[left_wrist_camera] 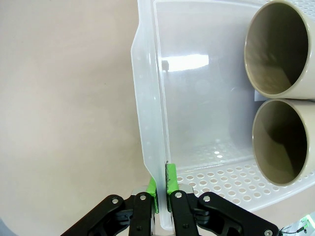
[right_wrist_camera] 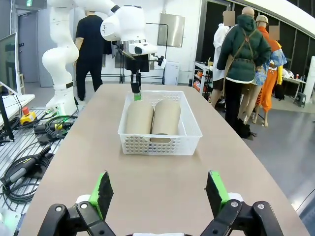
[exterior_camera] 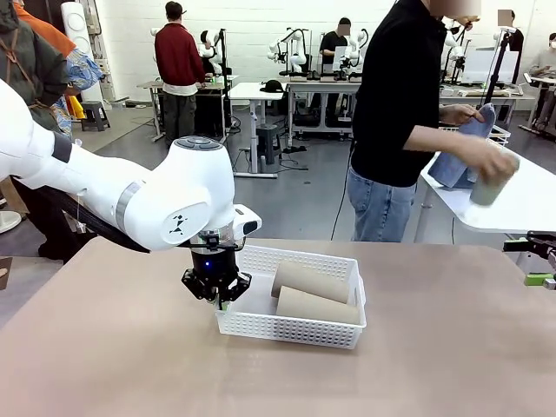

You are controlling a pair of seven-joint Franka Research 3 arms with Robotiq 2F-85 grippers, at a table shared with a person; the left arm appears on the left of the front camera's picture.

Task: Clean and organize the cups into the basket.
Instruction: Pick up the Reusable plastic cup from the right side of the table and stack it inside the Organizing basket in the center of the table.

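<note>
The white lattice basket (exterior_camera: 287, 330) stands on the table's middle. Two taupe cups (exterior_camera: 308, 280) (exterior_camera: 314, 306) lie side by side in it, open mouths toward my left gripper (exterior_camera: 217, 295), which is shut on the basket's left wall. In the left wrist view that gripper (left_wrist_camera: 161, 182) pinches the thin wall (left_wrist_camera: 147, 98) between its green pads, with the cups' mouths (left_wrist_camera: 280, 49) (left_wrist_camera: 288, 142) at the right. The person at the far right holds a mint green cup (exterior_camera: 488, 187) and a blue cloth (exterior_camera: 465, 152). My right gripper (right_wrist_camera: 158, 184) stands open, well short of the basket (right_wrist_camera: 160, 145).
The person stands beyond the table's far edge, beside a white side table (exterior_camera: 530, 204). Bare tabletop (exterior_camera: 434, 347) lies to the right of the basket. Cables and equipment (right_wrist_camera: 29, 132) lie on a slatted metal surface past one table edge in the right wrist view.
</note>
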